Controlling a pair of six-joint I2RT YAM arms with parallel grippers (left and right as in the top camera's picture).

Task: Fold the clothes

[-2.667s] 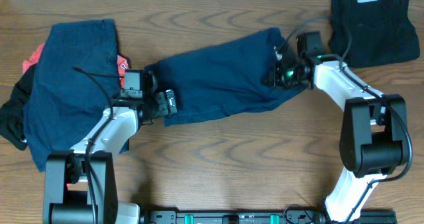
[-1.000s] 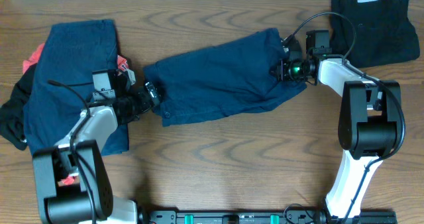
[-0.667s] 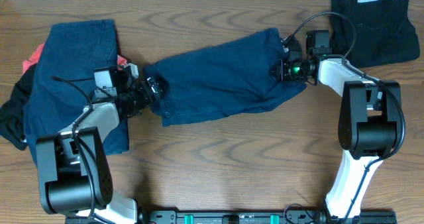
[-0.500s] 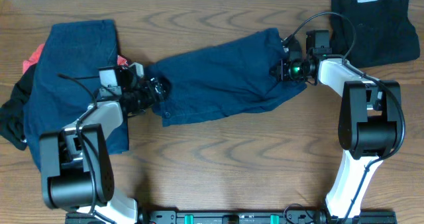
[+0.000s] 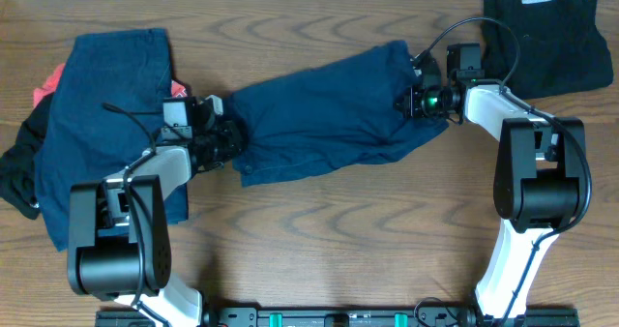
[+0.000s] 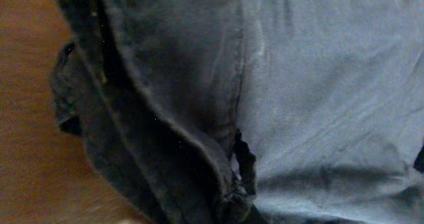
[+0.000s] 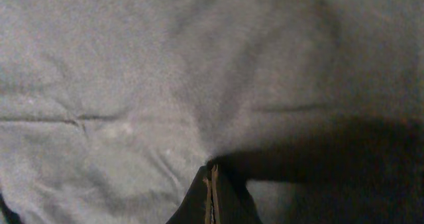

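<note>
Navy shorts lie spread slantwise across the middle of the table. My left gripper is at their left end, shut on a bunched fold of the hem; its fingers are hidden under the cloth in the left wrist view. My right gripper is at the right end, its fingers pressed together on the navy fabric, which creases toward the tips. More clothes sit in a pile at the left: a navy piece, a red-orange one and a black one.
A folded black garment lies at the back right corner, just behind the right arm. The left arm rests over the edge of the pile. Bare wood shows in front of the shorts.
My left gripper has shut on the shorts' left edge, bunching the hem slightly. The right gripper has stayed shut in place.
</note>
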